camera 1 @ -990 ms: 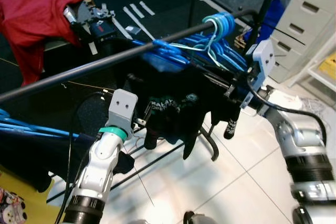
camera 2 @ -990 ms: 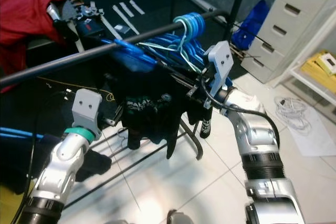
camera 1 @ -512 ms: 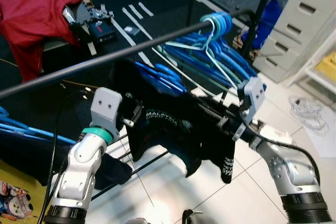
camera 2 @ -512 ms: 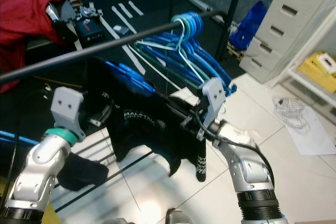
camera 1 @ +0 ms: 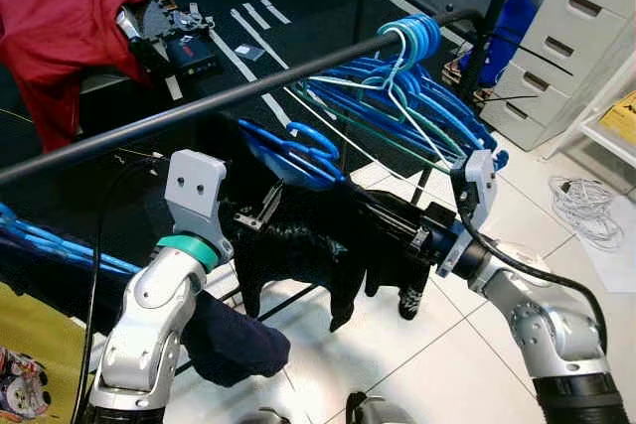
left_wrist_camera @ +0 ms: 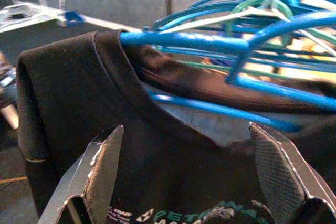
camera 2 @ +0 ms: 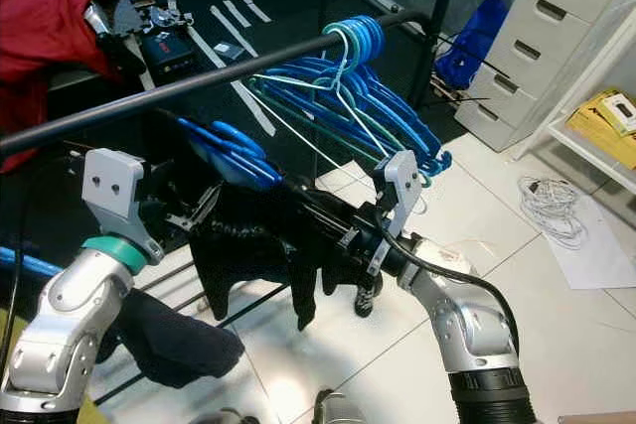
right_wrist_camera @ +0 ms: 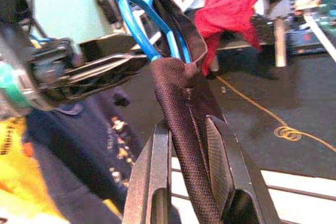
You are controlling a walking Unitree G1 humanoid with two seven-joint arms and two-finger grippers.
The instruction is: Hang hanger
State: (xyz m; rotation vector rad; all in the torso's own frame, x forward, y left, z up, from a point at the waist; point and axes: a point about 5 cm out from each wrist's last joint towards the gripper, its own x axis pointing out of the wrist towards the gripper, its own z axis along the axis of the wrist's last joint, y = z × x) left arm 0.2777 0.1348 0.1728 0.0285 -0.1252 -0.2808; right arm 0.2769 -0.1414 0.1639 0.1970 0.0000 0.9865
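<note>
Held the blue hanger [camera 1: 290, 151] just under the black rail [camera 1: 149, 126], near the middle of the head views, not hooked on it. Carried a black shirt [camera 1: 298, 235] draped over its shoulders, sleeves and hem drooping toward 6 o'clock above the white tiled floor [camera 1: 447, 364]. Ran its long axis roughly from 9 o'clock to 3 o'clock, from one arm toward the other, the 3 o'clock end sitting a little lower. Pointed its bare blue end up toward 10 o'clock, at the rail; cannot tell whether that end is the hook.

Reached in from 8 o'clock with the left gripper [left_wrist_camera: 189, 166], fingers [left_wrist_camera: 105, 166] spread wide apart, the shirt's collar and printed chest between them and a blue hanger bar beyond; showed no pinch on the cloth there.

Came in from 4 o'clock with the right gripper [right_wrist_camera: 186, 177], fingers pressed together on a fold of the black shirt at the shoulder, where the blue hanger arm entered the cloth.

Hung a bunch of empty blue hangers [camera 1: 417, 96] on the rail at 1 o'clock, hooks crowded together. Lay a red cloth [camera 1: 60, 17] at 10 o'clock beyond the rail. Stood a grey drawer unit [camera 1: 581, 37] at 2 o'clock.
</note>
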